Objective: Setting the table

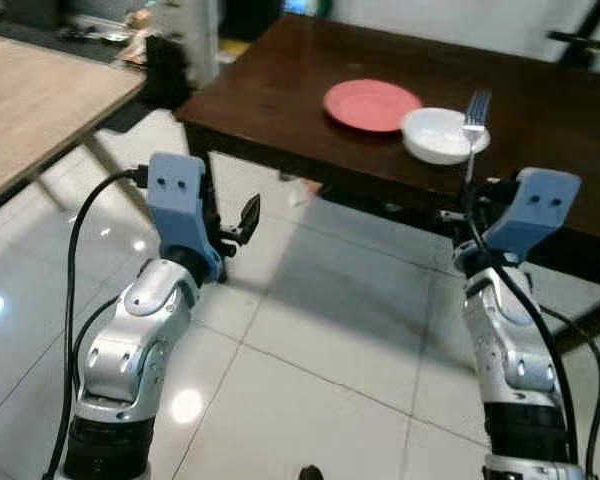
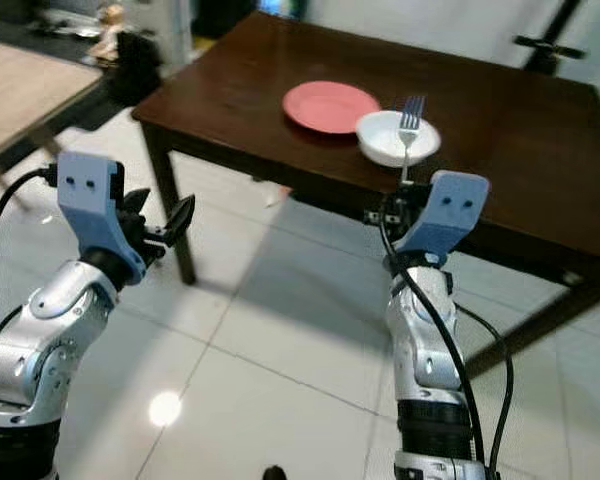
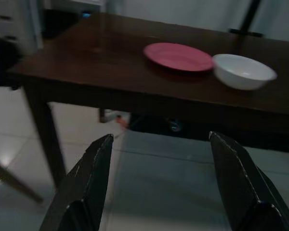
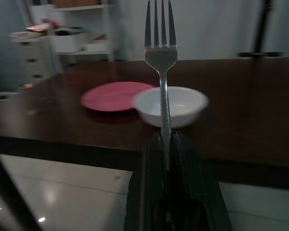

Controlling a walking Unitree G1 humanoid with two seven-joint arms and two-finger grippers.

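Upright, metal fork (image 4: pixel 161 57) – clamped – beside round white bowl (image 4: pixel 171 106).

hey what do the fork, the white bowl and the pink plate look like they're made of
Fork: metal, likely stainless steel; silvery with a bright sheen along the handle. It stands upright, clamped in the right gripper.
White bowl: probably glazed ceramic or melamine; smooth, opaque, with a thick rim.
Pink plate: plastic or matte ceramic; flat even colour with little shine. The look leaves it open.

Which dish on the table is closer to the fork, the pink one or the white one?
The white bowl. It sits just beyond the fork held upright by the right gripper, while the pink plate lies further left.
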